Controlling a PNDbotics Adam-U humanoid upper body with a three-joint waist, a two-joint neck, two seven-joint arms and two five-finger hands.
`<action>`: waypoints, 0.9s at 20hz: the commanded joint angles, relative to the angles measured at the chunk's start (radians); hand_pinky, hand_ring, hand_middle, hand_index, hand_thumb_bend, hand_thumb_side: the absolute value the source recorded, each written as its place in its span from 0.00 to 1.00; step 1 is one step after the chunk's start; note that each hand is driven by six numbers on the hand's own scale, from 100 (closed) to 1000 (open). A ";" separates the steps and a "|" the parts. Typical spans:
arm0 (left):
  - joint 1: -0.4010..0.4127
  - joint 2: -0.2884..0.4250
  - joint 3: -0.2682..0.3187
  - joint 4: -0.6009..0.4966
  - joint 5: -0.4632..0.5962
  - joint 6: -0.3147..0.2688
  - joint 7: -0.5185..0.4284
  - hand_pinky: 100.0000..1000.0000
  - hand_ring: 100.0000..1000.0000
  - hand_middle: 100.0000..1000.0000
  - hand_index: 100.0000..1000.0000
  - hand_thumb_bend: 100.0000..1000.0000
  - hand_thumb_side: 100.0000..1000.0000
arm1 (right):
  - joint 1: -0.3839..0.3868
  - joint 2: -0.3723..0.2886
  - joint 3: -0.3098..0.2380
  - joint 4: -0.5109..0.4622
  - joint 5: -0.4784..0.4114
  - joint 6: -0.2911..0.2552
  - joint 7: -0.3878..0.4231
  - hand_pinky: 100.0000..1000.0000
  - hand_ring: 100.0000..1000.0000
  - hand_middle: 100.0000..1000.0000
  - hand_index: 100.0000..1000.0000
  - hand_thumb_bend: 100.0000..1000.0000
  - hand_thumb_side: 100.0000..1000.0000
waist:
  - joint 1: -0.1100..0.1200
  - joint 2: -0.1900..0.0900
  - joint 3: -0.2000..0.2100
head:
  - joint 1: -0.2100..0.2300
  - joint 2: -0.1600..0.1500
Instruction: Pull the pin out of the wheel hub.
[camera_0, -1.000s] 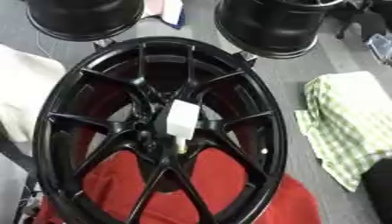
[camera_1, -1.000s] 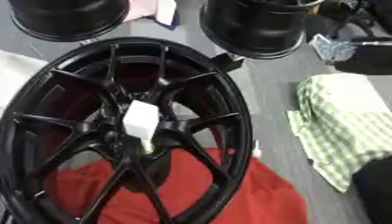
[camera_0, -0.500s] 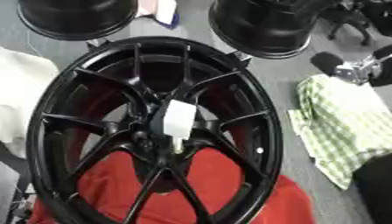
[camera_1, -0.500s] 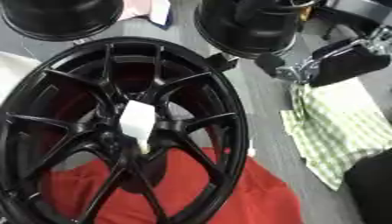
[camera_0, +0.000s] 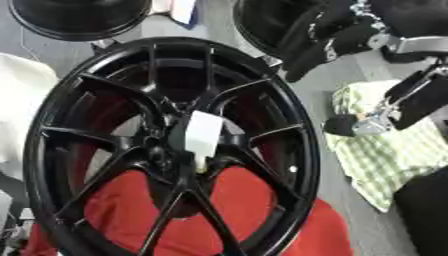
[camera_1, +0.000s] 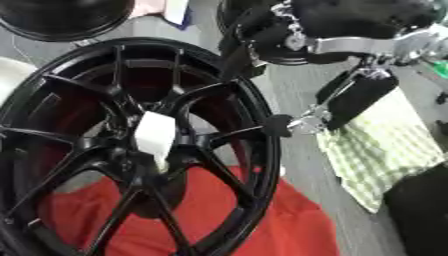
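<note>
Right hand (camera_1: 297, 30) is up at the top right, over the far rim of the wheel (camera_0: 175, 145) and next to it, fingers straight-ish and spread, holding nothing. Thumb tip (camera_1: 280, 125) hangs just outside the rim on the right side, no contact that I can see. I read this as the approach, well short of the hub. Left hand not in either view.

Wheel is a black multi-spoke rim lying face up, nearer half resting on a red cloth (camera_0: 131, 210), probably there to protect the face and stop it sliding. Face-up keeps the hub open from above.

The pin (camera_0: 203, 137) sits at the hub (camera_0: 171, 150), in the middle of the spokes. What shows is a pale, cube-shaped block; I can't see how deep it's seated. Its long axis stands roughly upright, tilted a little, top end leaning away from me and slightly right. Pull should go along that axis, I'd guess, not sideways into the spokes.

Green checked cloth (camera_0: 394, 150) lies right of the wheel, under the hand. Two more black rims (camera_0: 79, 17) sit at the far edge.
</note>
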 joint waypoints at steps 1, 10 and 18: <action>-0.013 0.028 0.000 -0.019 0.000 0.003 -0.002 0.74 0.57 0.50 0.65 0.01 0.82 | -0.048 0.012 0.025 -0.012 -0.007 0.001 0.047 0.88 0.86 0.73 0.80 0.33 0.12 | 0.002 -0.013 0.002 | -0.012 0.007; -0.020 0.026 -0.001 -0.019 0.001 0.006 -0.003 0.74 0.56 0.50 0.65 0.01 0.82 | -0.193 0.144 0.082 0.037 -0.057 0.000 0.188 0.88 0.86 0.73 0.80 0.32 0.10 | 0.000 -0.006 0.024 | -0.046 0.015; -0.028 0.018 0.003 -0.019 0.006 0.007 0.006 0.74 0.56 0.50 0.65 0.01 0.81 | -0.256 0.223 0.077 0.080 -0.105 0.016 0.283 0.88 0.87 0.73 0.81 0.31 0.08 | -0.003 0.008 0.042 | -0.062 0.014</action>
